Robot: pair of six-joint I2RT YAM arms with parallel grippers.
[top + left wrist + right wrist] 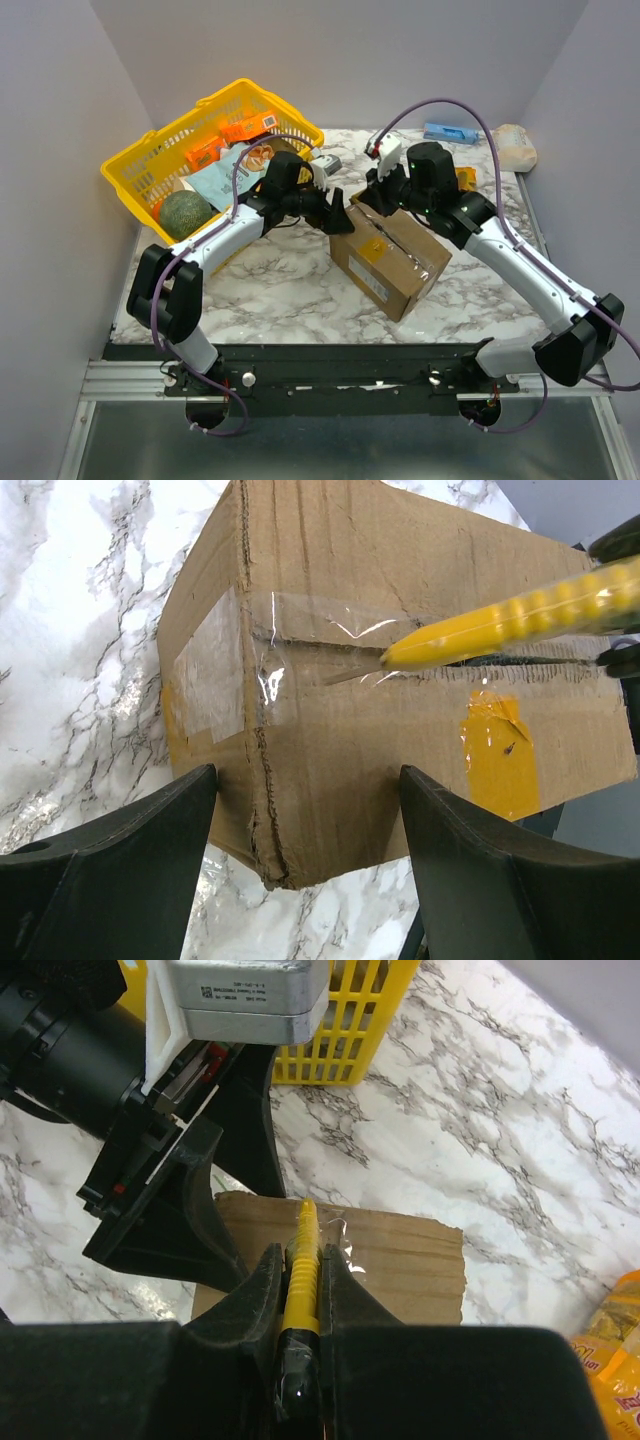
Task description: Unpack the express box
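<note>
Right gripper clamped on yellow cutter, tip at express box tape seam; left gripper clamped on box end: brace first, then draw blade shallow along seam.

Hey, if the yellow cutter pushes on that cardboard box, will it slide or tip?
The express box is unlikely to slide: the marble table looks smooth, but the left fingers are clamping its end. Tipping seems unlikely, as that grip holds it steady, tilted with the gripped end raised. Its creased edges suggest cardboard that could dent under the yellow cutter.
</note>
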